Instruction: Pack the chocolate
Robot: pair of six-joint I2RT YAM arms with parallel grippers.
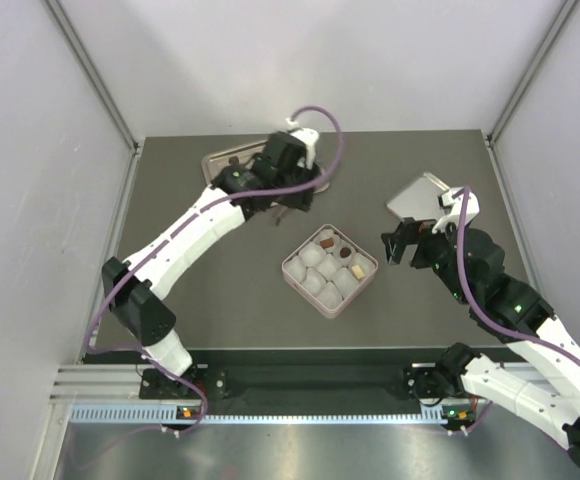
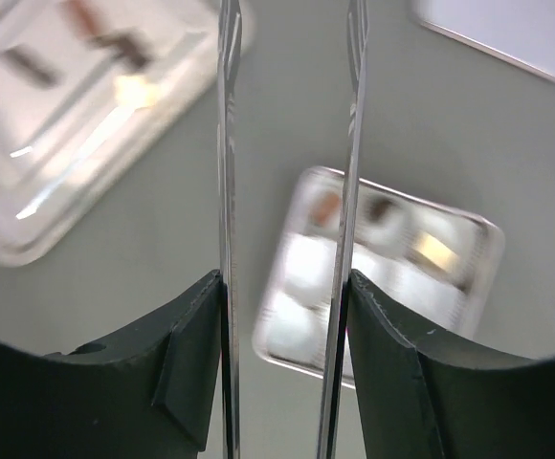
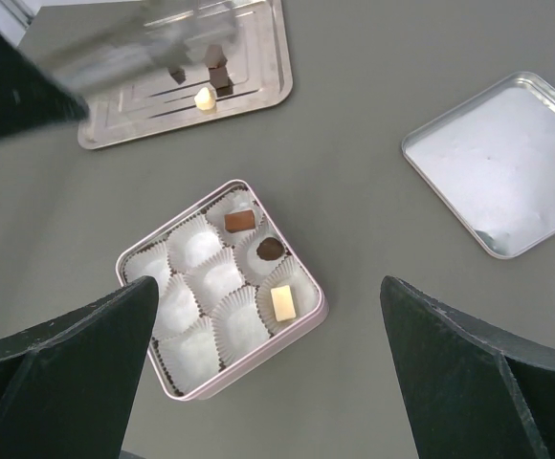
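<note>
The pink box (image 1: 292, 268) sits mid-table with paper cups. Three cups along one side hold chocolate: a brown bar (image 3: 240, 220), a dark round piece (image 3: 270, 249) and a cream piece (image 3: 282, 302). More chocolate lies on the silver tray (image 1: 220, 163): a cream piece (image 3: 206, 98) and dark pieces (image 3: 220, 76). My left gripper (image 1: 288, 208) hovers between the tray and the box. Its thin metal fingers (image 2: 228, 143) stand apart with nothing between them. My right gripper (image 1: 398, 245) is wide open and empty, right of the box; the right wrist view looks down on the box (image 3: 292, 330).
A silver lid (image 1: 420, 195) lies at the back right, behind the right gripper; it also shows in the right wrist view (image 3: 502, 163). The tray (image 2: 86, 182) and the blurred box (image 2: 483, 239) show in the left wrist view. Grey walls enclose the table.
</note>
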